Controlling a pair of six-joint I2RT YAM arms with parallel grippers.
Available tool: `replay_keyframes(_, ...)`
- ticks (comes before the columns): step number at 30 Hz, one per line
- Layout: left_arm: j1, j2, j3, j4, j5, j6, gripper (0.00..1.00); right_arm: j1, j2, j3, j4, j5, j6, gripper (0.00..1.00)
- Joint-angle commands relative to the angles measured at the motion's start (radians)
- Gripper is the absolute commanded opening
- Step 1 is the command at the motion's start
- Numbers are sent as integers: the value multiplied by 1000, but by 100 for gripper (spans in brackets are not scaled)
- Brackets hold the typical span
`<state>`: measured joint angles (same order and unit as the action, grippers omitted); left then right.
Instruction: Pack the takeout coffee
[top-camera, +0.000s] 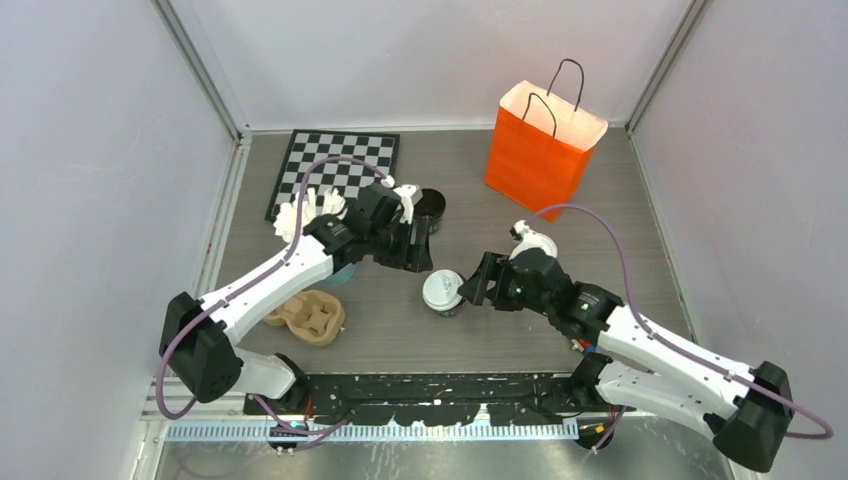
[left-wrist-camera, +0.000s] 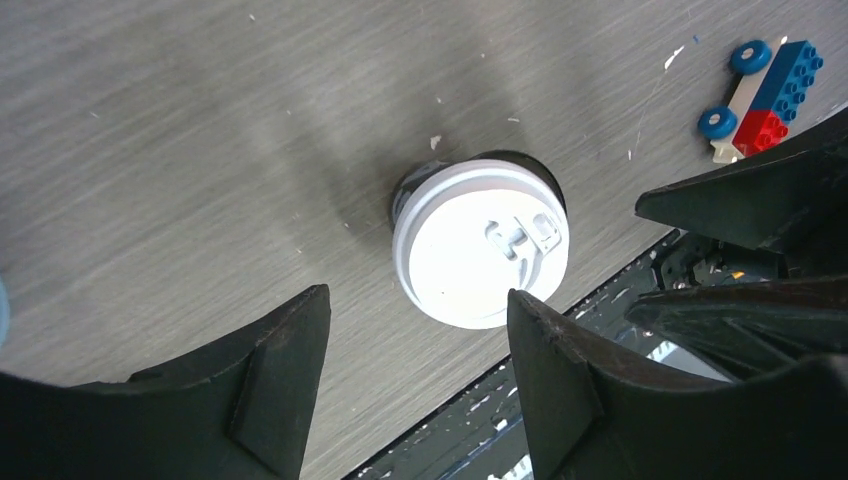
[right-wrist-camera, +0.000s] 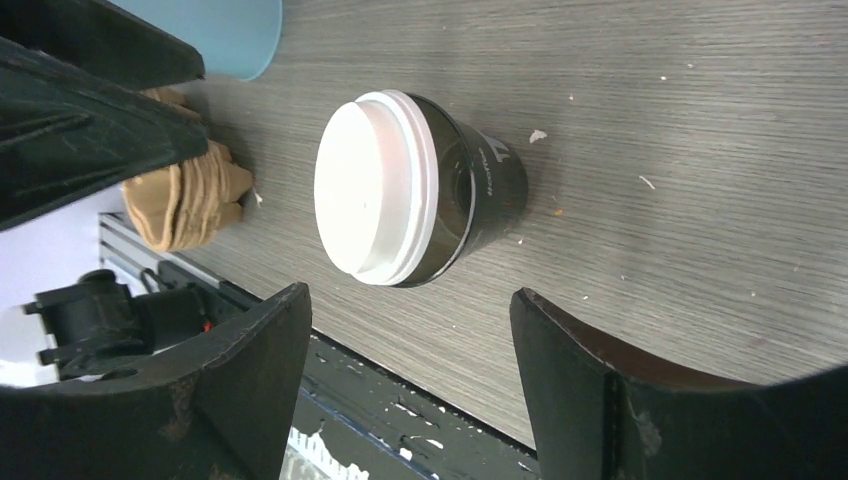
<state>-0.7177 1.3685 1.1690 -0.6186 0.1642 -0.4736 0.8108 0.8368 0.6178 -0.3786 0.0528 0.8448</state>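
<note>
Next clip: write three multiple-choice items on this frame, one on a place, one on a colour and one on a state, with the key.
1. Where does the bag stand?
A) at the far right of the table
B) on the chessboard
C) at the near edge

2. What colour is the lid on the cup?
A) black
B) white
C) orange

3. How is the right gripper?
A) shut on the cup
B) shut on nothing
C) open, clear of the cup

Key:
1 A, the top view shows it in the far right corner.
2 B, both wrist views show a white lid.
3 C, its fingers stand apart, short of the cup.
</note>
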Motion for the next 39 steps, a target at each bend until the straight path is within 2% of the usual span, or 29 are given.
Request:
replay_keyframes(1,11,-19,-59,125,67,-53,66,58,84,83,87,126,-6,77)
replay_keyframes(12,31,-12,-165,203,118,-72,58,93,225,112,144,174,-24,74)
replay_keyframes(30,47,15,-259,334,213,-119,50,93,301,128,157,184,-69,67)
replay_keyframes(35,47,34,-262,341,224,-109,48,93,303,122,159,184,-79,63)
replay_keyframes(39,47,49,-259,346,242,-102,47,92,287,114,163,189,-78,55)
